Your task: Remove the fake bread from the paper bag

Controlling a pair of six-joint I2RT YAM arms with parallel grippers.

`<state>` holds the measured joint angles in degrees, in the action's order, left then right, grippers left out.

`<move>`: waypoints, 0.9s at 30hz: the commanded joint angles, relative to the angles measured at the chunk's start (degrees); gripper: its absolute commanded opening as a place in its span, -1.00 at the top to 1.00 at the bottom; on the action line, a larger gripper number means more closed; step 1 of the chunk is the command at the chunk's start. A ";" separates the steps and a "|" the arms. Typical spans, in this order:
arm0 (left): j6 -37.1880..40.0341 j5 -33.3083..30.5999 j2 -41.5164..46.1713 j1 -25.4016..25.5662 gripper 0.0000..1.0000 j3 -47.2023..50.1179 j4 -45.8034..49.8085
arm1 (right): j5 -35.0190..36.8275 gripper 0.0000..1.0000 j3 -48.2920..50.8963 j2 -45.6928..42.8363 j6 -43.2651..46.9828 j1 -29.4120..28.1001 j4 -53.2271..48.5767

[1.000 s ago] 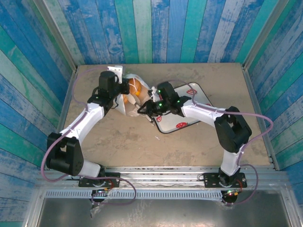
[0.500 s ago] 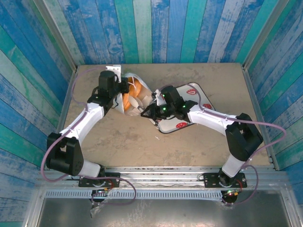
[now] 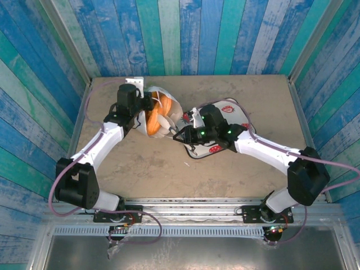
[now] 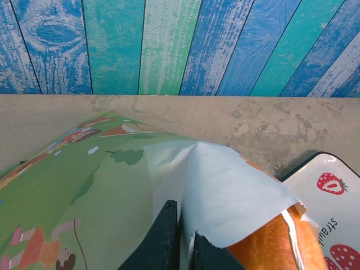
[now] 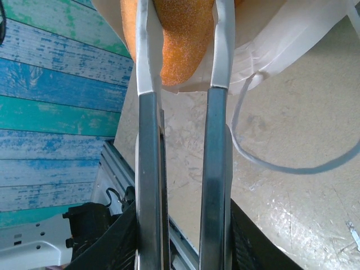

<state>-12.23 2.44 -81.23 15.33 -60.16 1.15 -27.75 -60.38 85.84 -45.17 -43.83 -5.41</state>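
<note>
A golden-orange plastic bread loaf sits at the right claw's (image 5: 183, 17) tips, at the white paper bag's (image 3: 169, 121) mouth; whether they grip it cannot be told. The left claw (image 4: 184, 239) is clenched on the bag's rim. Seemingly 0 loaves are out yet; pulling this one clear is left.

In the left wrist view the paper bag (image 4: 225, 191) covers part of an orange piece of fake bread (image 4: 264, 253), cut off by the bottom edge like the left fingers (image 4: 166, 236). The strawberry-print tray (image 4: 329, 197) runs off the lower right corner. In the right wrist view, whether the right fingers (image 5: 147, 140) grip the bread cannot be told.
</note>
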 commanded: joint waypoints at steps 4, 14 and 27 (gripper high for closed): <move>-1.06 -0.63 1.52 0.05 0.80 -1.67 -0.80 | 2.36 0.57 1.24 -6.28 2.58 -0.73 -2.03; -1.09 -1.05 1.77 0.05 0.80 -1.72 -0.53 | 6.64 0.58 4.28 -17.05 3.67 -0.90 -9.60; 0.23 -1.16 2.37 0.05 0.80 -2.33 0.27 | 10.28 0.56 -1.47 -27.23 13.10 10.86 -30.06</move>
<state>-12.43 2.17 -81.23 15.33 -60.80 1.61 -18.74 -57.78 60.29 -37.50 -36.88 -29.36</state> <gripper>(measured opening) 0.099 0.326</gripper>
